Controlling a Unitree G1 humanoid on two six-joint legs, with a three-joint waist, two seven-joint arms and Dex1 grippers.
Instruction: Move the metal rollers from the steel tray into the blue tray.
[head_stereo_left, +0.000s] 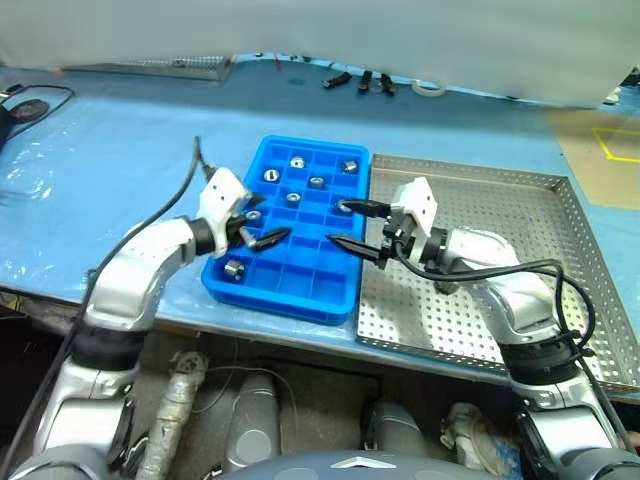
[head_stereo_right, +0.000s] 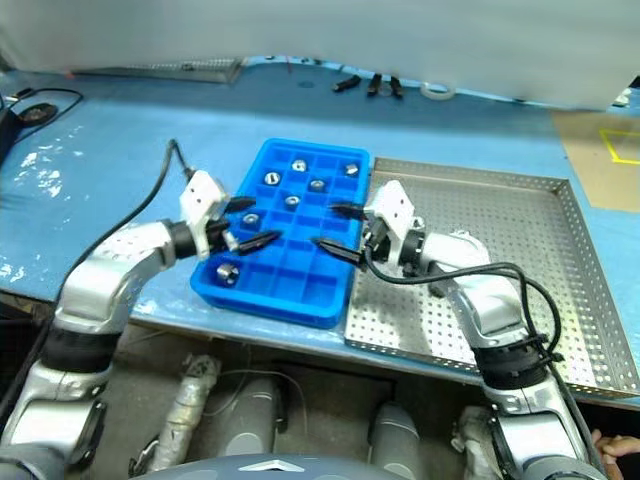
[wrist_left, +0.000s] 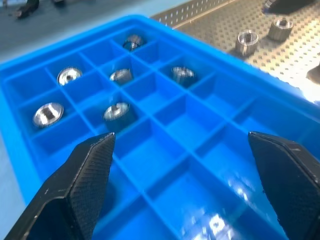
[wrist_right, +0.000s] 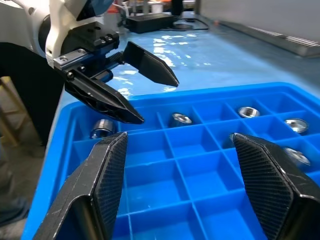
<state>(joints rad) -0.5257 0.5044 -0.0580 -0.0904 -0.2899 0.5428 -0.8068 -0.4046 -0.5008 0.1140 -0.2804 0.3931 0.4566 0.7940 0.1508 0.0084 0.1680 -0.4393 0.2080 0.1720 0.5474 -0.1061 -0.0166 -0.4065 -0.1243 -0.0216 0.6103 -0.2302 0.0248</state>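
Left pincer (head_stereo_left: 262, 233) and right pincer (head_stereo_left: 352, 226), both gaping and empty, I am hovering over the blue tray (head_stereo_left: 300, 290); remaining metal rollers (wrist_left: 246, 42) are lying on the steel tray (head_stereo_left: 560, 250), so I am planning a centred, vertical descent.

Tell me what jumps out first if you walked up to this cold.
The blue tray mid-table, several metal rollers sitting one to a compartment, mostly at its far end. Both grippers hover over its near half, empty and open: left gripper from the left, right gripper from the steel tray side. The left wrist view shows two rollers on the steel tray.
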